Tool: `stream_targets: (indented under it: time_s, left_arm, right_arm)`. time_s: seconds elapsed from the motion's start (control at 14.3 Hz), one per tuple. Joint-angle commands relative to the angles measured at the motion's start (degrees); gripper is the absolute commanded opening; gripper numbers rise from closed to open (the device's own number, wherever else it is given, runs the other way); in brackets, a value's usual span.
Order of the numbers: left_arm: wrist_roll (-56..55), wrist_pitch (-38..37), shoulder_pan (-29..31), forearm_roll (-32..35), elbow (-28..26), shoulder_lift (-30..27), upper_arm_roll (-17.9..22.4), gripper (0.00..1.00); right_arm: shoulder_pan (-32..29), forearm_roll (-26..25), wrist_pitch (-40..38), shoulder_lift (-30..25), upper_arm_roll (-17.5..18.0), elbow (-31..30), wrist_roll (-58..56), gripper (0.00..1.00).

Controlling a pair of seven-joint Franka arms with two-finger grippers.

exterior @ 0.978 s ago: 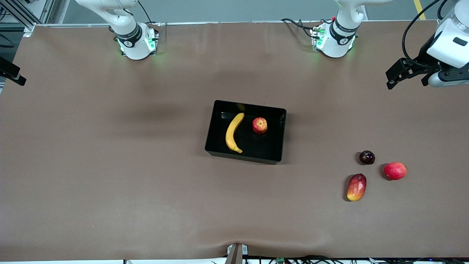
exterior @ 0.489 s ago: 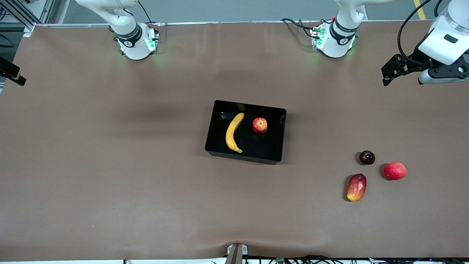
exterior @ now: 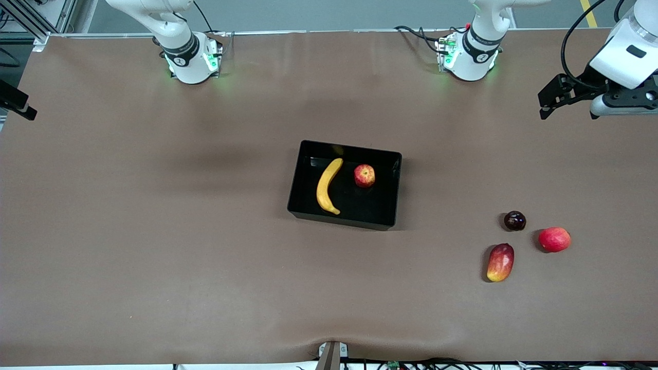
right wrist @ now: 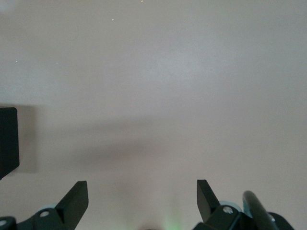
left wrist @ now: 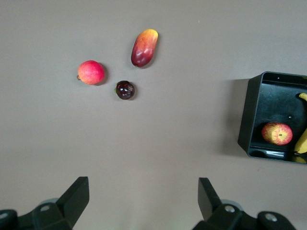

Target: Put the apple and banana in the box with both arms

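A wide table (exterior: 154, 231) with a plain brown cover fills the front view, and the two arm bases stand along its top edge. The box (exterior: 391, 205) sits near the middle of the table. The banana (exterior: 327, 186) lies flat inside it, at about nine o'clock from the apple (exterior: 364, 175), and a small gap of black floor shows between them. Both fruits rest on the bottom and nothing holds them, so I judge the task to be finished.

The left gripper (exterior: 568, 100) hangs in the air over the table's edge at the left arm's end, at about two o'clock from the box, with its fingers wide apart and nothing between them. The right gripper (right wrist: 141, 199) is only partly seen at the left edge of the front view. Its own wrist view shows it over bare cover with one corner of the box at the side, fingers also spread and empty. Both arms seem to wait.

Three other fruits lie together toward the left arm's end, at about four o'clock from the box: a dark round fruit (exterior: 514, 220), a pinkish-red fruit (exterior: 554, 239) and a mango-like fruit (exterior: 500, 262) nearest the front camera.

The apple looks smooth, firm and light, so it may roll; a grip across its widest part seems safest. The banana looks stiff, and its middle gives the best hold.
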Motion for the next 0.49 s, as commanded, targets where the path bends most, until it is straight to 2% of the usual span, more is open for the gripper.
stream_targets:
  time_s: [0.0,0.42]
  left_arm:
    - [1.13,-2.02,0.34,-0.59,1.75,0.49,-0.16,1.00]
    - [1.22,-2.02,0.25,-0.59,1.75,0.40,-0.16,1.00]
  right_arm:
    - [-0.49,0.38,-0.67,0.19,0.58,0.96,-0.76,1.00]
    - [-1.36,0.91,-0.76,0.19,0.41,0.96,-7.36,1.00]
